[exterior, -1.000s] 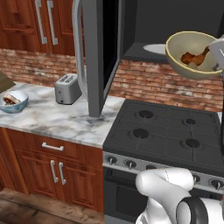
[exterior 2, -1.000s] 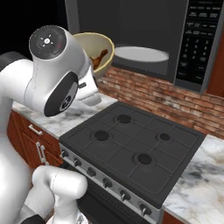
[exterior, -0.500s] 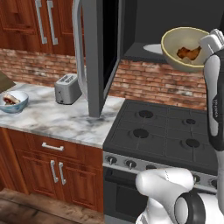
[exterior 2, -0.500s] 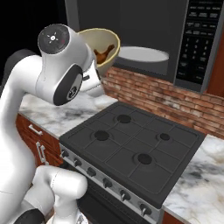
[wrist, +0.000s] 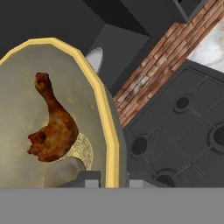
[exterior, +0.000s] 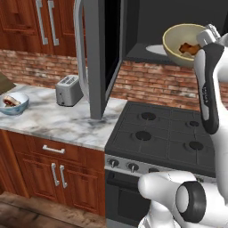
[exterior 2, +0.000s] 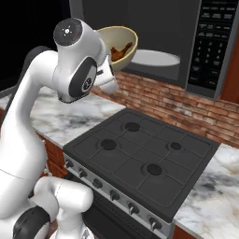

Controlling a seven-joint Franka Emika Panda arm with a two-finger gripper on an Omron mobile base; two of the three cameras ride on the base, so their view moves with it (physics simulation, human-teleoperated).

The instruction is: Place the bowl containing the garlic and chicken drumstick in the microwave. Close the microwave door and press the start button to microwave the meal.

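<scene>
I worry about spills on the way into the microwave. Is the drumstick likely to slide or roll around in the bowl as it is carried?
Probably a little. The drumstick lies loose on the smooth curved inside of the bowl, so a tilt could slide it. Its plump end and thin bone make it unlikely to roll far. The bowl's deep walls should keep it in.

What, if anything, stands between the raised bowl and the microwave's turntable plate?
Nothing visible does. The bowl hangs at the open front of the microwave, the door is swung wide to the side, and the turntable plate is bare.
</scene>
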